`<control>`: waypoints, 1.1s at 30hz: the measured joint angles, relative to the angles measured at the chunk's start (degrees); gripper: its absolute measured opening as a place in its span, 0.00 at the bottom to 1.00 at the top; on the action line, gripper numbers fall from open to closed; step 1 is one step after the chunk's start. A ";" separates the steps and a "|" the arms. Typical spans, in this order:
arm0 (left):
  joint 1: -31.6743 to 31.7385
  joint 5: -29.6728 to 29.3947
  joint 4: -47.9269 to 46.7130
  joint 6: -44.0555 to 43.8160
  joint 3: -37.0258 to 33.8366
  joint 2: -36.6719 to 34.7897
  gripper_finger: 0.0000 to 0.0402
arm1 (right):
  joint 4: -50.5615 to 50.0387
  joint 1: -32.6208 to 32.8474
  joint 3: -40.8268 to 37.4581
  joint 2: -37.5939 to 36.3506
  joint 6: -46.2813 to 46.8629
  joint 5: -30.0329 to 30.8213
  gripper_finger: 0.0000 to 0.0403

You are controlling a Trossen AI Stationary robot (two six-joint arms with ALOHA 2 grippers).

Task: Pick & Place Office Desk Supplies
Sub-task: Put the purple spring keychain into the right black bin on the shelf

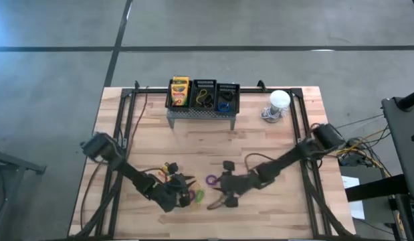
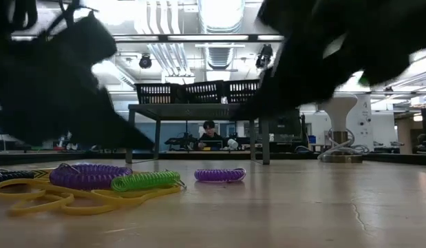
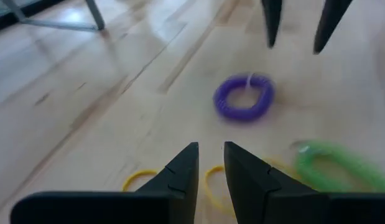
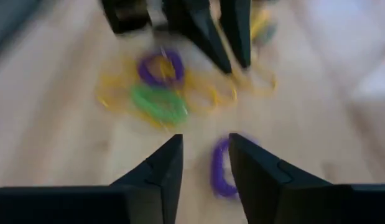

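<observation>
A purple band loop [image 1: 211, 179] lies flat on the wooden table between my two grippers. My left gripper [image 3: 211, 148] hovers just short of it, fingers a narrow gap apart with most likely a yellow loop between them. Opposite, my right gripper [image 4: 206, 140] stands open right over the same purple loop [image 4: 219, 169]. A green loop [image 2: 145, 180], a second purple loop [image 2: 89, 175] and yellow loops [image 2: 58, 196] lie in a cluster beside my left gripper. Three black mesh baskets [image 1: 204, 95] sit on a grey stand at the far edge. The left one holds a crayon box [image 1: 180, 90].
The grey perforated stand [image 1: 201, 114] is at the far middle of the table, with a white dome object [image 1: 279, 100] to its right. Black frame rails [image 1: 126, 127] run along both sides of the table. Bare wood lies between the stand and the loops.
</observation>
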 joint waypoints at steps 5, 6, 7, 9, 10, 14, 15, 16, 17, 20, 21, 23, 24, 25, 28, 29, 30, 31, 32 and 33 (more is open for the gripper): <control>0.52 -0.87 -1.86 0.93 0.15 0.49 0.19 | -5.97 -2.47 4.97 4.57 1.84 -2.99 0.32; 0.73 -1.04 -1.96 1.13 0.11 0.12 0.19 | -6.17 -2.60 5.81 5.19 0.75 -4.22 0.30; 0.78 -1.06 -1.76 1.55 0.14 -0.30 0.19 | -6.88 -2.68 6.30 5.68 -0.56 -4.97 0.29; 0.81 -1.08 -2.21 1.97 0.15 -1.21 0.19 | -7.93 -2.66 7.33 6.87 -1.23 -4.84 0.25; 0.80 -1.07 -2.15 1.97 0.15 -1.45 0.19 | -7.89 -2.64 7.82 7.31 -0.95 -4.78 0.23; 0.80 -1.04 -2.41 1.99 0.15 -1.58 0.19 | -11.48 -2.48 9.03 7.57 -0.77 -1.17 0.14; 0.80 -1.02 -2.54 1.99 0.15 -1.62 0.19 | -12.31 -2.50 9.06 7.36 -0.75 -0.29 0.12; 0.80 -1.04 -3.05 1.99 0.15 -1.62 0.19 | -12.84 -2.56 9.06 7.15 -0.69 -0.09 0.11; 0.80 -1.04 -3.30 2.03 0.15 -1.62 0.19 | -12.89 -2.65 9.04 6.81 -0.60 -0.09 0.09; 0.80 -1.03 -3.53 2.00 0.15 -1.64 0.19 | -12.28 -2.42 8.67 5.51 -0.59 -0.35 0.08; 0.80 -1.02 -3.70 2.07 0.15 -1.64 0.19 | -11.97 -2.30 8.63 4.89 -0.49 -0.55 0.09; 0.82 -1.04 -3.94 2.10 0.15 -1.64 0.19 | -11.89 -2.09 8.35 3.91 0.16 -0.58 0.10; 0.82 -1.04 -3.96 2.10 0.15 -1.64 0.19 | -11.15 -2.06 8.05 3.76 0.36 -0.67 0.11; 0.82 -1.04 -4.14 2.10 0.15 -1.64 0.19 | -10.93 -2.12 7.55 3.66 0.51 -0.74 0.13; 0.82 -1.04 -4.14 2.02 0.15 -1.64 0.19 | -7.33 -2.34 5.64 4.33 0.83 -0.70 0.19; 0.82 -1.02 -4.14 1.97 0.15 -1.64 0.19 | -6.06 -2.45 5.12 4.73 0.93 -0.70 0.21; 0.84 -1.02 -4.19 1.97 0.15 -1.64 0.19 | -5.53 -2.57 4.72 5.02 0.95 -0.70 0.24; 0.84 -1.02 -4.19 1.97 0.15 -1.64 0.19 | -5.02 -2.65 4.56 5.65 0.95 -0.70 0.26; 0.86 -1.02 -4.18 1.95 0.15 -1.64 0.19 | -4.69 -2.65 4.43 6.06 0.95 -0.72 0.27; 0.86 -1.02 -4.19 1.95 0.15 -1.64 0.19 | -4.81 -2.64 4.25 6.50 0.96 -0.70 0.29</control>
